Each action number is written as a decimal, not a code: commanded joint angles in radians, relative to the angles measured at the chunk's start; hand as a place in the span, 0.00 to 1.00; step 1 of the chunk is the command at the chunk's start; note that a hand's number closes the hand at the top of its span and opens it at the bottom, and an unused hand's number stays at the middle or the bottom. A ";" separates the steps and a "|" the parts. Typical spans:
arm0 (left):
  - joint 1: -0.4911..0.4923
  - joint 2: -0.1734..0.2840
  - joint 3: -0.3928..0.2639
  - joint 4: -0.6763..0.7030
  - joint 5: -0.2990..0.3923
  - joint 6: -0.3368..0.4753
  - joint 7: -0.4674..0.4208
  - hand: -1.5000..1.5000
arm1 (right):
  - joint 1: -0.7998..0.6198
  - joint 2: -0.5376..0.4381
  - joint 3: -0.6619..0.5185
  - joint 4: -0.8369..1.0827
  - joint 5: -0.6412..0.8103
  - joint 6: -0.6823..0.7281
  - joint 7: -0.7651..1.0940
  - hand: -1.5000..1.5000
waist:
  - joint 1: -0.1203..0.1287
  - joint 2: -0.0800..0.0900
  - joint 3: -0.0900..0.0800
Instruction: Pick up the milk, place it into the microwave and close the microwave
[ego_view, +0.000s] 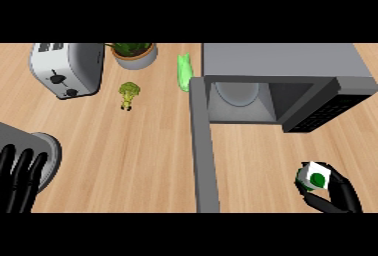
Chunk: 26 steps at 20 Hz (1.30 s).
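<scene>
The microwave (284, 90) stood open on the wooden counter (133, 160), its grey cavity facing the viewer with the round turntable (238, 93) visible inside and its dark keypad panel (325, 107) on the cavity's right. Its door (204, 150) was swung fully out from the microwave's left edge, running as a long grey strip toward the viewer. The milk (316, 176), a small white carton with a green spot on it, was outside the microwave, in front of its keypad side and well short of the cavity. The right hand (334, 194) was grasping the milk, its black fingers curled round the carton from below and from the side. Whether the carton touched the counter could not be told. The left hand (18, 180) was far to the left of the microwave door, released, its fingers straight and pointing up, resting over a grey rounded object (50, 150) at the view's edge. Left of the microwave, just beside its back corner, lay a pale green item (183, 72). Further left of that were a potted plant (134, 52) and a silver toaster (66, 69), with a small broccoli (129, 94) on the counter between the toaster and the microwave door
</scene>
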 joint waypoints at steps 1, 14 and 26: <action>0.025 0.003 -0.002 0.003 0.002 -0.013 -0.021 0.00 | -0.031 0.005 0.001 0.004 -0.012 0.081 -0.175 1.00 | 0.001 -0.002 0.000; 0.073 -0.001 0.006 -0.083 0.019 -0.002 0.025 0.00 | 0.065 0.148 0.140 -0.222 -0.055 0.112 -0.125 1.00 | -0.011 -0.007 -0.002; 0.064 0.030 0.171 0.018 0.158 -0.084 -0.032 0.00 | 0.136 0.289 0.312 -0.659 -0.081 -0.172 0.201 1.00 | -0.012 -0.005 -0.003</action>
